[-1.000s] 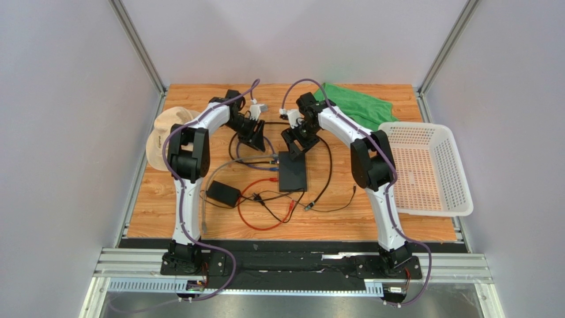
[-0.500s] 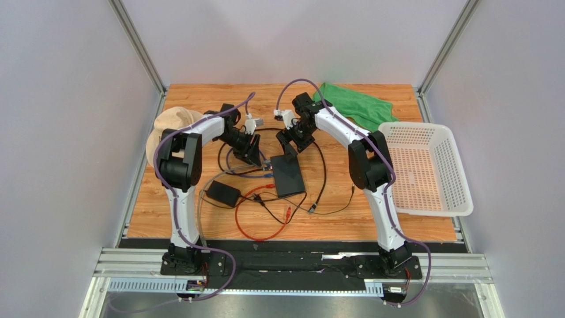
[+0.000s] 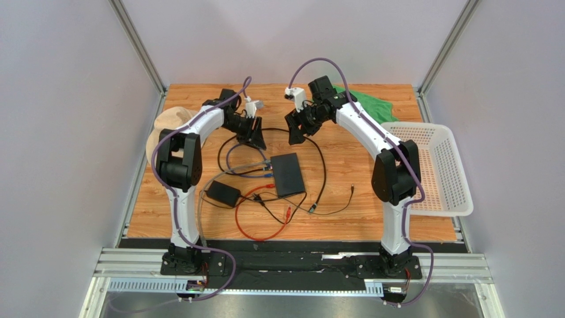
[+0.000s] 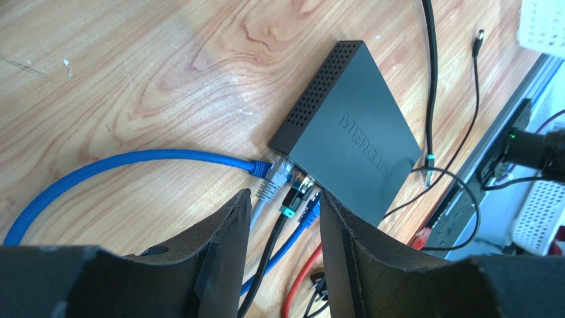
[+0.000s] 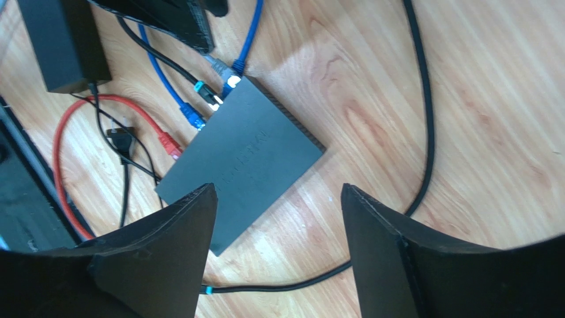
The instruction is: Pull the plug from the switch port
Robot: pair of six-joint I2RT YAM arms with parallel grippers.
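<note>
We held left pincer (image 4: 284,199) open, empty; plugs (image 4: 278,177) just ahead of its tips, all seated in switch (image 4: 351,132). Right pincer (image 5: 278,192) open, empty, switch beneath. Pull not begun.

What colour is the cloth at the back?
The cloth is green, clearest in the top view.

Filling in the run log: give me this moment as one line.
left end effector: open, empty, facing plugs | right end effector: open, empty, clear of switch | plugs: seated in switch
</note>
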